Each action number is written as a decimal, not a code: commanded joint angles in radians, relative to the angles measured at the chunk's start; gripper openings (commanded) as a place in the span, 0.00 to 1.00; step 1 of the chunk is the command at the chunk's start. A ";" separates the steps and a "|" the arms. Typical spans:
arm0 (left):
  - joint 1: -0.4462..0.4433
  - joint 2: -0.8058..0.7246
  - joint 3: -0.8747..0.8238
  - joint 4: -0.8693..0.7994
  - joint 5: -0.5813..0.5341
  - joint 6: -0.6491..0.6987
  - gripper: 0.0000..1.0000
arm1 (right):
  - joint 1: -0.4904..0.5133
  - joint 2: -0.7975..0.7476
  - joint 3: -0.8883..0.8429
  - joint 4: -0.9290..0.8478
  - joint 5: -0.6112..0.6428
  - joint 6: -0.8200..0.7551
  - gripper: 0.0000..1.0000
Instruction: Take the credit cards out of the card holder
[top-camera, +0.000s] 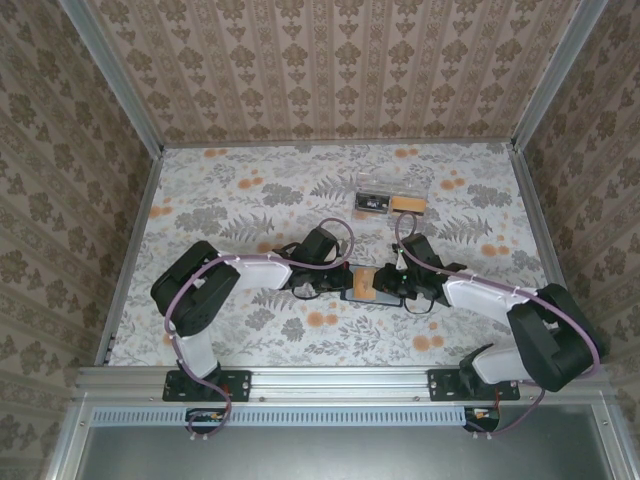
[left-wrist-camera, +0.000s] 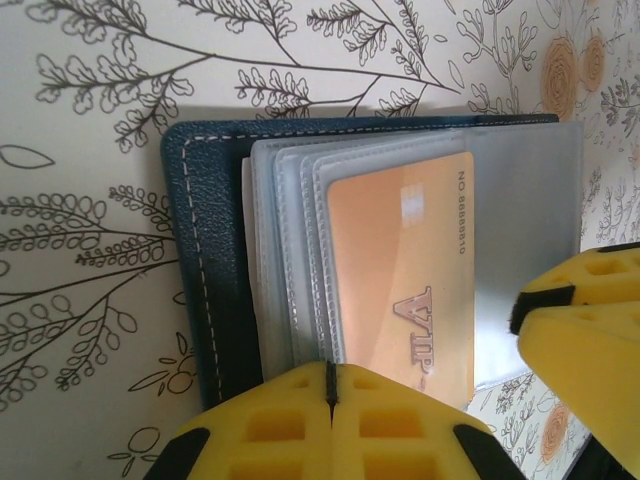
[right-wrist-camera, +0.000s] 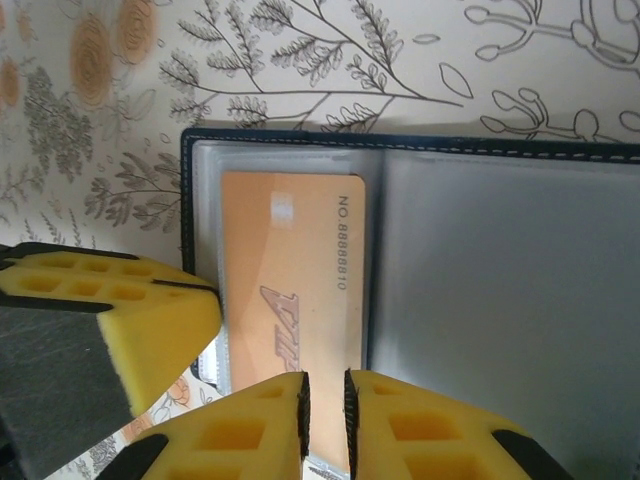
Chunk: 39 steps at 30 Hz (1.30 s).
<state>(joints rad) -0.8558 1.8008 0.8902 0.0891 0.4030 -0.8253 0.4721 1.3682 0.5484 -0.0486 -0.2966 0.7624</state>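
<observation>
The card holder (top-camera: 352, 293) lies open on the floral table between both grippers. Its navy cover (left-wrist-camera: 205, 250) and clear sleeves face up, and the grey inner face (right-wrist-camera: 500, 290) spreads to the right. An orange VIP credit card (left-wrist-camera: 400, 270) (right-wrist-camera: 290, 260) sits in the top sleeve. My left gripper (left-wrist-camera: 330, 385) (top-camera: 335, 283) is shut, its tips at the near edge of the sleeves; whether it pinches a sleeve I cannot tell. My right gripper (right-wrist-camera: 325, 380) (top-camera: 392, 285) stands over the card's near end with a narrow gap between its jaws, and the card shows through the gap.
A clear plastic box (top-camera: 392, 193) with black and tan contents stands at the back of the table. Patterned walls with metal posts close in the left, right and far sides. The two grippers sit close together, one yellow finger (right-wrist-camera: 120, 310) of the left beside the right's.
</observation>
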 joint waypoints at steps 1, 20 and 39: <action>0.000 0.018 0.000 -0.034 -0.004 0.002 0.00 | -0.001 0.015 0.023 0.018 -0.017 0.004 0.22; -0.011 0.027 0.006 -0.040 -0.004 -0.001 0.00 | -0.032 0.075 -0.016 0.084 -0.070 0.025 0.07; -0.010 0.012 0.010 -0.075 -0.023 0.009 0.00 | -0.143 -0.095 -0.107 -0.012 -0.065 0.004 0.00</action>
<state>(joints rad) -0.8635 1.8038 0.8906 0.0811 0.3992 -0.8257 0.3431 1.3128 0.4599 -0.0101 -0.3527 0.7837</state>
